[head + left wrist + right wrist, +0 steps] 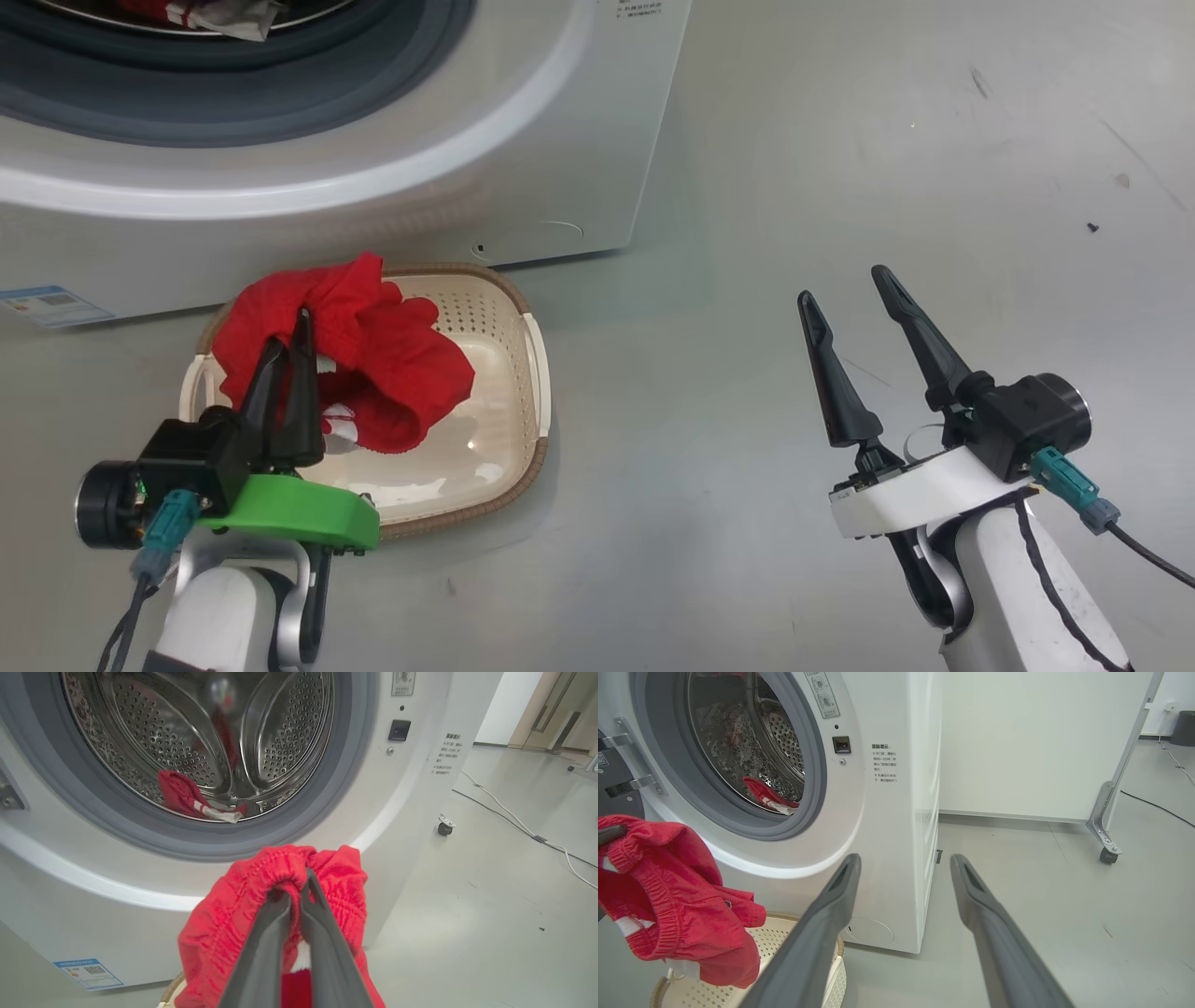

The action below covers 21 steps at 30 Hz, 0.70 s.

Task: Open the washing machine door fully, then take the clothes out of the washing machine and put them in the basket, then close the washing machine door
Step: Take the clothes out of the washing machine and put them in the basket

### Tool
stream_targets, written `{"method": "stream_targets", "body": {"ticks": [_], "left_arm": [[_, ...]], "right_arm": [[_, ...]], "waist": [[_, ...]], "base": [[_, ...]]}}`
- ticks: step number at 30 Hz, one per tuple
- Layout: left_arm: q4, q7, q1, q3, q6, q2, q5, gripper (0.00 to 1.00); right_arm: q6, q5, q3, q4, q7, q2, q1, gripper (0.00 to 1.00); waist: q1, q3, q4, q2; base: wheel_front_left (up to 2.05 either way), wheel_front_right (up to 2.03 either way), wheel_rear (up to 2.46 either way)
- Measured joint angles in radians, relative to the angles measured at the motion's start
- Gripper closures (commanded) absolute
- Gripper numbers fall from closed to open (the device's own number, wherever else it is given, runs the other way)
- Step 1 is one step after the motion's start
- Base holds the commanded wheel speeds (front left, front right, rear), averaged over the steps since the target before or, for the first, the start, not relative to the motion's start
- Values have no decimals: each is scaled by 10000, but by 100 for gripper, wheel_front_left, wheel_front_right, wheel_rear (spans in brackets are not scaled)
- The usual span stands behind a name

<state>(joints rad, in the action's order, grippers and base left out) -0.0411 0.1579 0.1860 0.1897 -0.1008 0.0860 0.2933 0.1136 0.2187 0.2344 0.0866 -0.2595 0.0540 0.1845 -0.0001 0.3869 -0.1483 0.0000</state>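
Note:
My left gripper (pixel 289 329) is shut on a red garment with white trim, part of the clothes (pixel 373 364), which hangs over the cream basket (pixel 523 373) on the floor. From the left wrist, the fingers (pixel 322 933) pinch the bunched waistband of this garment (pixel 233 933). The white washing machine (pixel 560 168) stands just behind the basket with its drum uncovered. More red fabric (pixel 180 794) lies inside the drum. The washing machine door is swung aside; a dark sliver of it (pixel 619 791) shows by the hinges. My right gripper (pixel 845 286) is open and holds nothing, above bare floor right of the basket.
A blue sticker (pixel 47 305) marks the machine's lower front. A caster (pixel 444 826) and a cable (pixel 514 821) lie on the floor to the machine's right. A white panel on a wheeled frame (pixel 1106 854) stands behind. The grey floor (pixel 840 140) is open on the right.

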Motion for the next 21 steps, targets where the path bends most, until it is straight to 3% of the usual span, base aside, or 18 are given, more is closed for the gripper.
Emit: {"method": "stream_targets", "body": {"ticks": [14, 21], "left_arm": [[-2127, -823, 1097, -102, 81, 77, 326, 100], [-3467, -1340, 2128, -351, 284, 527, 499, 100]], "right_arm": [[29, 4, 105, -462, 0, -12, 670, 0], [82, 330, 313, -642, 0, -17, 1203, 0]], "waist": [[0, 1486, -456, 0], [0, 2371, -799, 0]], "base": [[0, 0, 0], [0, 0, 0]]}}
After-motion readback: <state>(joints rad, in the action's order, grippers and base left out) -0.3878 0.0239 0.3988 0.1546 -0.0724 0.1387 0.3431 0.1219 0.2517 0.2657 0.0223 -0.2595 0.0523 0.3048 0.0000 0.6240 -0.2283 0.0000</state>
